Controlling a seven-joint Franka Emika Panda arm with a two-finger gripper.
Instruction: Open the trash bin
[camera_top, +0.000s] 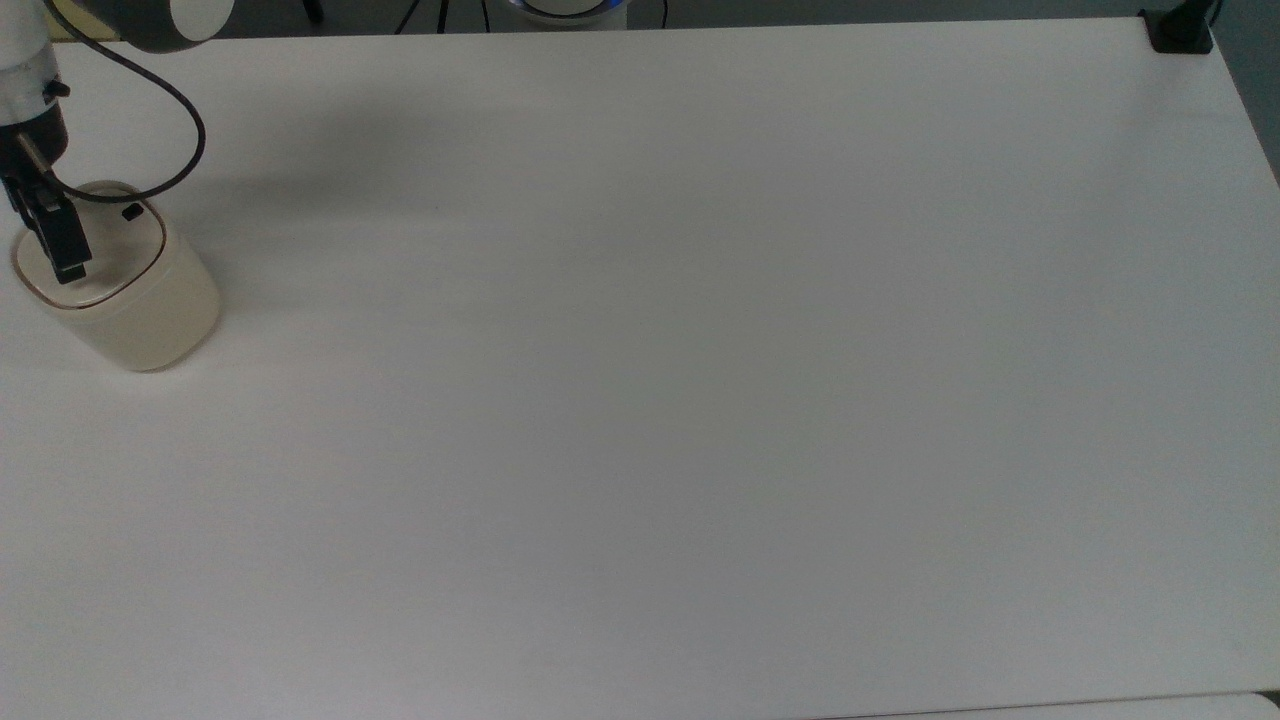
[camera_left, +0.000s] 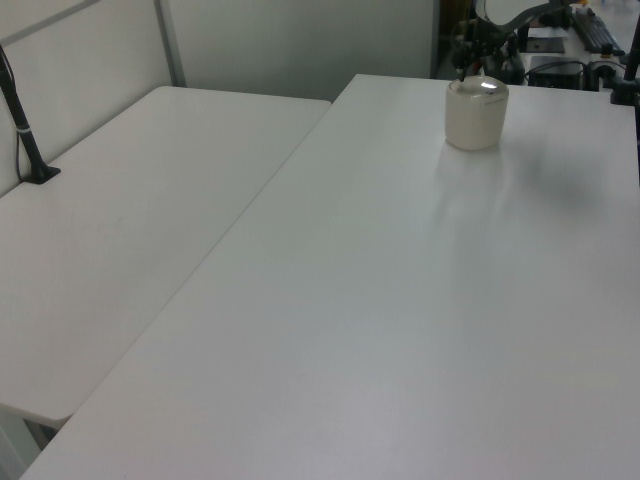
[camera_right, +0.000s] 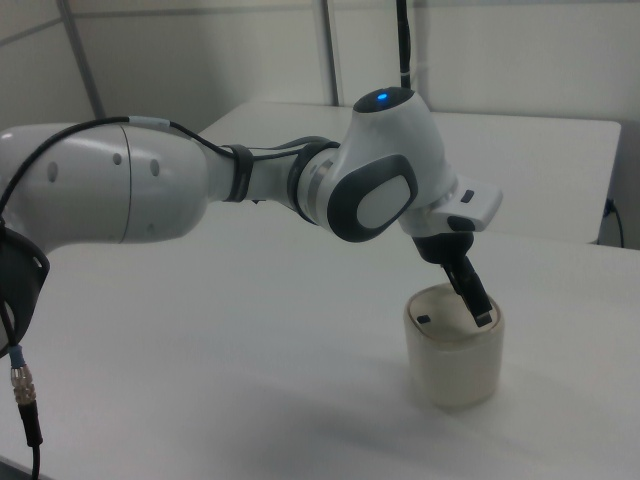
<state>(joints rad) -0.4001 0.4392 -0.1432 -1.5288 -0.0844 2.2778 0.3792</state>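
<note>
Counter (camera_top: 700, 400) in the top view is white and broad, with the trash bin (camera_top: 140, 310) standing near the top view's left edge, its lid shut flat. The small black latch (camera_top: 132, 212) sits on the lid toward the top view's upper right. The gripper (camera_top: 68, 270) hangs over the lid's left part, its dark tip close to or on the surface, and a black cable (camera_top: 170, 150) loops above the bin.

In the left view, the trash bin (camera_left: 476, 118) stands far off near the counter's (camera_left: 400, 300) far end, with the gripper (camera_left: 462, 68) just behind its top.

In the right view, the arm (camera_right: 200, 190) reaches across from the right view's left, and the gripper (camera_right: 484, 318) points down onto the lid of the trash bin (camera_right: 452, 365), on the side away from the latch (camera_right: 424, 320). Whether the fingers are pressed together cannot be told.
</note>
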